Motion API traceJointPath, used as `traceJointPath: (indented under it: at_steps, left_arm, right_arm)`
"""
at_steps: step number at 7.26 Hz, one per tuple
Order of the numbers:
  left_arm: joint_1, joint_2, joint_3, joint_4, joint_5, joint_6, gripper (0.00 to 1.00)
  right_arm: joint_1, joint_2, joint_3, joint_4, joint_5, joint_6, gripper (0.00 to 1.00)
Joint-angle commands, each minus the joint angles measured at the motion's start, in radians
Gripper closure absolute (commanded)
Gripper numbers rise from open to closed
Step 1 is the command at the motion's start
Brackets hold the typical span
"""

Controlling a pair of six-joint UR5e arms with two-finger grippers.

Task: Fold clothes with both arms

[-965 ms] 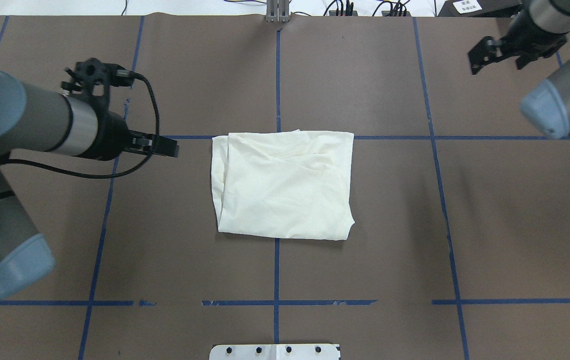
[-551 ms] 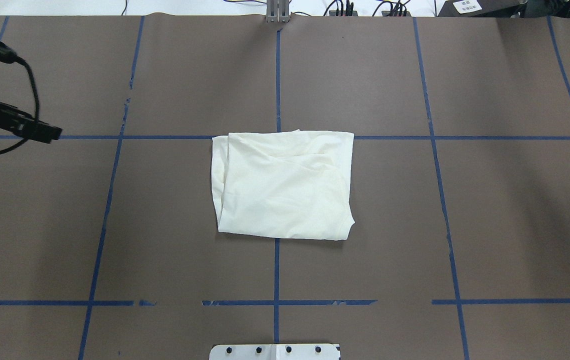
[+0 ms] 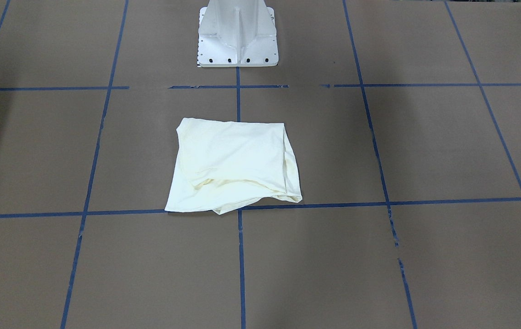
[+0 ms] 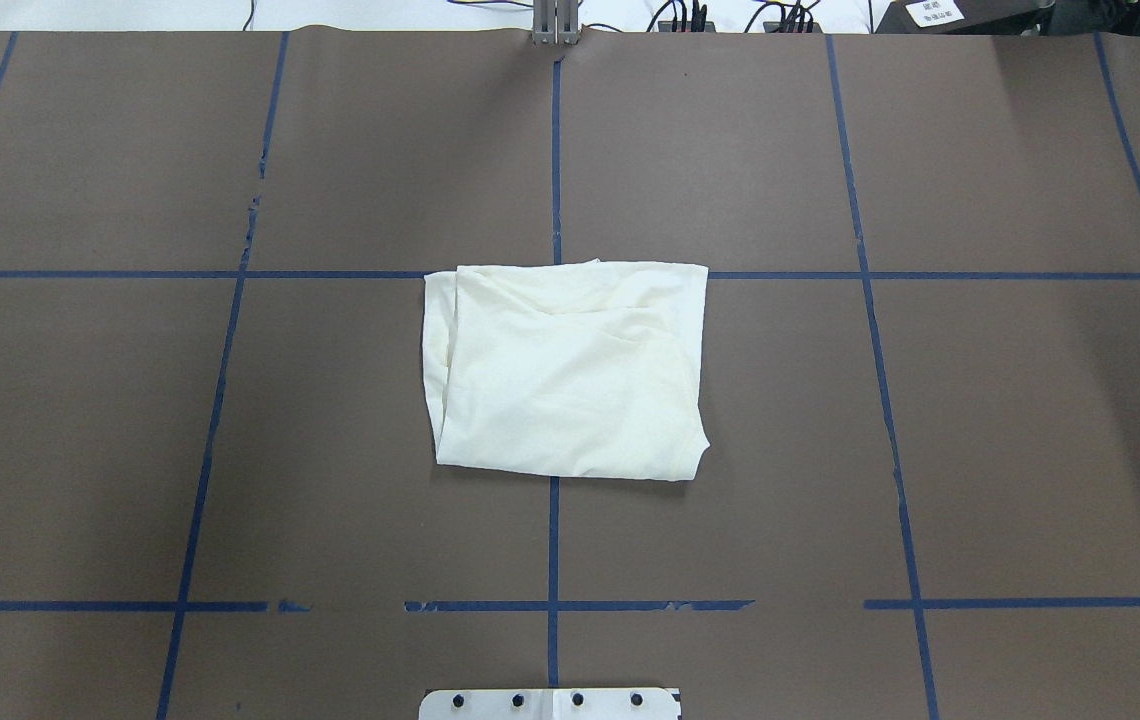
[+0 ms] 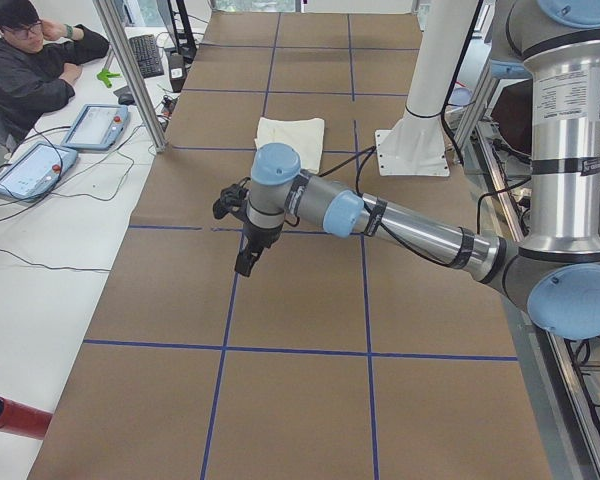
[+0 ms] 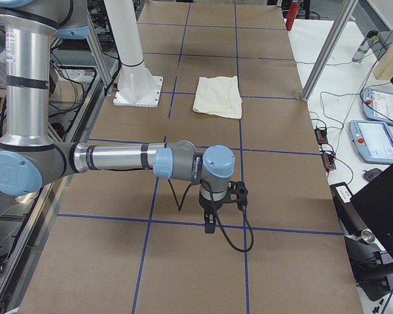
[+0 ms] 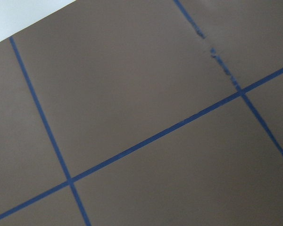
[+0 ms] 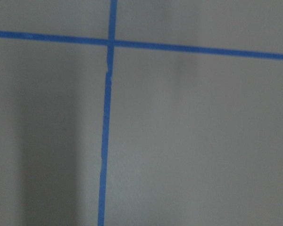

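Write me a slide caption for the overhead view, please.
Folded cream shirt lying on the brown table, its far edge along a blue tape line.

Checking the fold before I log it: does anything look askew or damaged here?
The shirt is folded but untidy: its layers do not line up on the robot's left side, and a fold pokes out at the far edge. The blue tape is chipped in places. Nothing else stands out.

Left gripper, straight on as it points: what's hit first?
Likely the bare table cover near a blue tape crossing: the left gripper points down, and its wrist view shows nothing else but a white surface past the cover's edge.
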Motion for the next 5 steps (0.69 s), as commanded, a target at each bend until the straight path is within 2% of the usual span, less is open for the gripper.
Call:
traceJointPath:
  at_steps: [1, 2, 5]
  left_arm:
    - [-0.034, 0.107, 0.046, 0.005, -0.014, 0.034, 0.00]
    - [-0.034, 0.150, 0.032, 0.005, -0.014, 0.026, 0.00]
    - [-0.028, 0.162, 0.070, 0.031, -0.011, 0.023, 0.00]
  right_arm:
    - [0.009, -0.059, -0.008, 0.004, 0.086, 0.002, 0.00]
    - [0.009, -0.059, -0.014, 0.006, 0.106, 0.001, 0.00]
    - [0.009, -0.061, -0.006, 0.004, 0.100, -0.013, 0.00]
